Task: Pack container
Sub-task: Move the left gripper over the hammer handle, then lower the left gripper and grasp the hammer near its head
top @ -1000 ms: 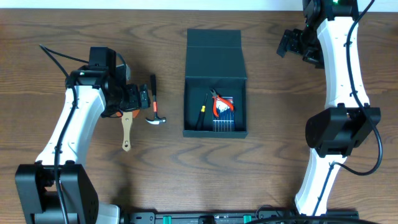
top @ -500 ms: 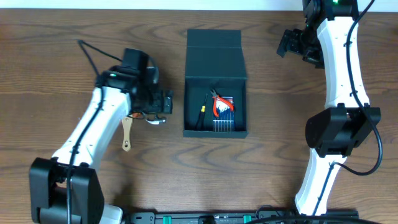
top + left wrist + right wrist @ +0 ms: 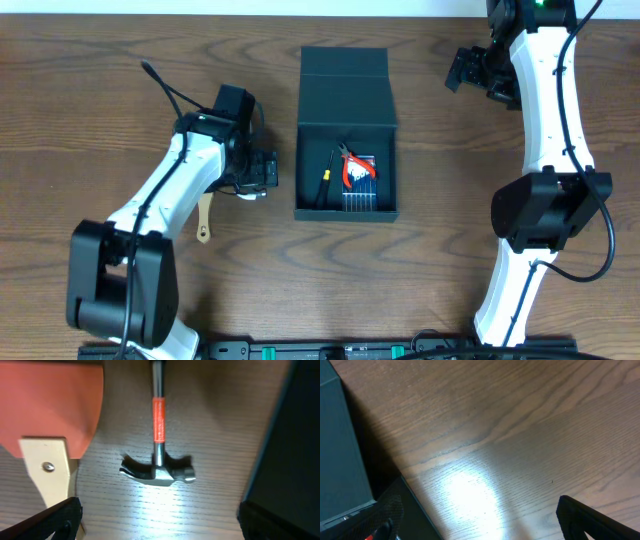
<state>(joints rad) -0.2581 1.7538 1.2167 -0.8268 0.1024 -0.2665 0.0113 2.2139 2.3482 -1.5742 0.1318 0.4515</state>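
The container (image 3: pixel 346 95), a dark teal box, stands open at the table's middle with its flap lid laid back. Red-handled pliers (image 3: pixel 355 170) lie inside on a blue pack, and a yellow-tipped screwdriver on the box floor left of it. My left gripper (image 3: pixel 262 172) hangs open just left of the box, over a small hammer (image 3: pixel 157 467) with a red band on its shaft. The hammer lies just ahead of the open gripper (image 3: pixel 160 525), untouched. The container's wall (image 3: pixel 295 450) fills the right of that view. My right gripper (image 3: pixel 468 72) is open over bare wood at the back right, empty (image 3: pixel 490 520).
A scraper with an orange blade (image 3: pixel 50 405) and a pale wooden handle (image 3: pixel 204 215) lies just left of the hammer. The box's corner (image 3: pixel 340 445) shows at the left of the right wrist view. The right arm's base (image 3: pixel 545 210) stands right of the box.
My left arm has swung right, from above the scraper to above the hammer beside the box. Its jaws stayed open. The right arm has not moved.
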